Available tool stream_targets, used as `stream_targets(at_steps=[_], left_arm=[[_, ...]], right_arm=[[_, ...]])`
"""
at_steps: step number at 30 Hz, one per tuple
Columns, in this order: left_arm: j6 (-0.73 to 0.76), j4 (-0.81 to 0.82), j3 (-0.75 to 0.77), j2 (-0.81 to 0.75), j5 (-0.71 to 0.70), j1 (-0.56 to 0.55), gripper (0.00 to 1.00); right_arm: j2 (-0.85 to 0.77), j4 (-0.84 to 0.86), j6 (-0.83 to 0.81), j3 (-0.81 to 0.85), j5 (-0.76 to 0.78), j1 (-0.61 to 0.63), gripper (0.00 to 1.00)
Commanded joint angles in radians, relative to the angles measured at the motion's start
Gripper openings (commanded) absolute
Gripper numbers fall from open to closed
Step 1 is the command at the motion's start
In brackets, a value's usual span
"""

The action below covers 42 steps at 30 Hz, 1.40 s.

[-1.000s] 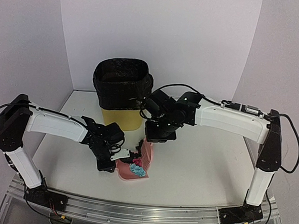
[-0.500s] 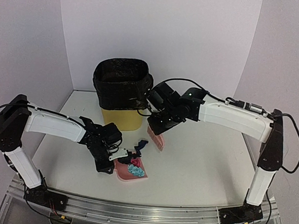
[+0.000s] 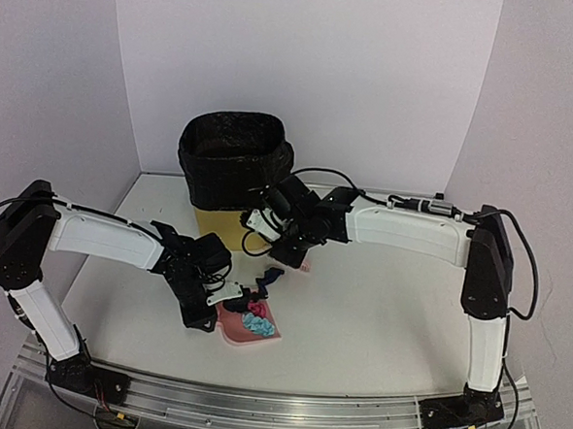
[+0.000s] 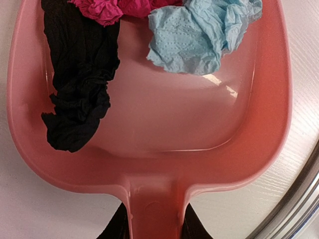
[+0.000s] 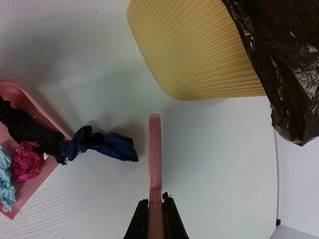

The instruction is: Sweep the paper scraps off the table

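My left gripper [image 3: 213,305] is shut on the handle of the pink dustpan [image 3: 243,336], which lies flat on the table [image 3: 378,308]. In the left wrist view the jaws [image 4: 155,224] clamp the handle, and the dustpan [image 4: 279,114] holds black [image 4: 79,94], magenta [image 4: 107,7] and light blue [image 4: 199,35] paper scraps. A navy scrap [image 3: 270,277] lies on the table at the dustpan's mouth, left of the brush in the right wrist view [image 5: 102,143]. My right gripper [image 3: 290,239] is shut on the pink hand brush [image 5: 155,164], held edge-on beside the navy scrap.
A yellow bin with a black bag [image 3: 233,172] stands at the back, just beyond the right gripper; its ribbed wall [image 5: 199,50] fills the top of the right wrist view. White walls enclose the table. An aluminium rail [image 3: 275,408] runs along the front.
My right gripper has pulled the brush away from the dustpan, back and left toward the bin. A navy scrap now lies at the dustpan's mouth. The left arm has barely moved.
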Motion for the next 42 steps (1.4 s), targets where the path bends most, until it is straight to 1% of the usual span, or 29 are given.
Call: stream_targets(at_steps=[1, 3, 4, 7, 9, 13, 15, 18, 21, 24, 28, 34, 38, 40, 42], left_arm=[[-0.004, -0.056, 0.018, -0.001, -0.001, 0.006, 0.0], [-0.006, -0.059, 0.022, -0.001, -0.001, 0.006, 0.0], [-0.007, -0.058, 0.025, 0.003, -0.001, 0.007, 0.0], [-0.009, -0.059, 0.036, 0.018, -0.005, 0.008, 0.0], [-0.007, -0.066, 0.044, 0.031, -0.002, 0.008, 0.0], [-0.007, -0.066, 0.054, 0.043, 0.003, 0.008, 0.0], [-0.011, -0.061, 0.056, 0.043, 0.008, 0.008, 0.0], [-0.02, -0.057, 0.064, 0.05, 0.014, 0.008, 0.0], [-0.026, -0.063, 0.078, 0.066, 0.019, 0.008, 0.0], [-0.031, -0.069, 0.087, 0.086, 0.019, 0.008, 0.0], [-0.034, -0.067, 0.102, 0.106, 0.025, 0.008, 0.0], [-0.03, -0.034, 0.098, 0.096, 0.026, 0.008, 0.0], [-0.003, 0.019, 0.065, 0.058, 0.047, 0.008, 0.0], [0.015, 0.048, 0.042, 0.034, 0.062, 0.008, 0.0], [0.023, 0.075, 0.025, 0.016, 0.066, 0.008, 0.0]], right_arm=[[-0.012, 0.073, -0.205, -0.041, -0.151, -0.001, 0.0], [-0.029, 0.07, -0.261, -0.089, -0.206, 0.01, 0.0], [-0.036, 0.066, -0.273, -0.116, -0.209, 0.017, 0.0], [-0.057, 0.056, -0.282, -0.169, -0.176, 0.05, 0.0], [-0.073, 0.052, -0.26, -0.199, -0.146, 0.064, 0.0], [-0.127, 0.031, -0.119, -0.217, -0.125, 0.069, 0.0], [-0.162, 0.027, -0.006, -0.22, -0.124, 0.071, 0.0], [-0.206, 0.026, 0.151, -0.237, -0.147, 0.071, 0.0], [-0.234, 0.022, 0.263, -0.247, -0.184, 0.078, 0.0], [-0.242, 0.021, 0.335, -0.25, -0.225, 0.092, 0.0], [-0.247, 0.016, 0.389, -0.254, -0.216, 0.128, 0.0], [-0.284, 0.015, 0.469, -0.254, -0.106, 0.148, 0.0], [-0.308, 0.015, 0.494, -0.25, 0.056, 0.148, 0.0], [-0.316, 0.016, 0.5, -0.24, 0.166, 0.149, 0.0], [-0.328, 0.018, 0.509, -0.233, 0.236, 0.148, 0.0]])
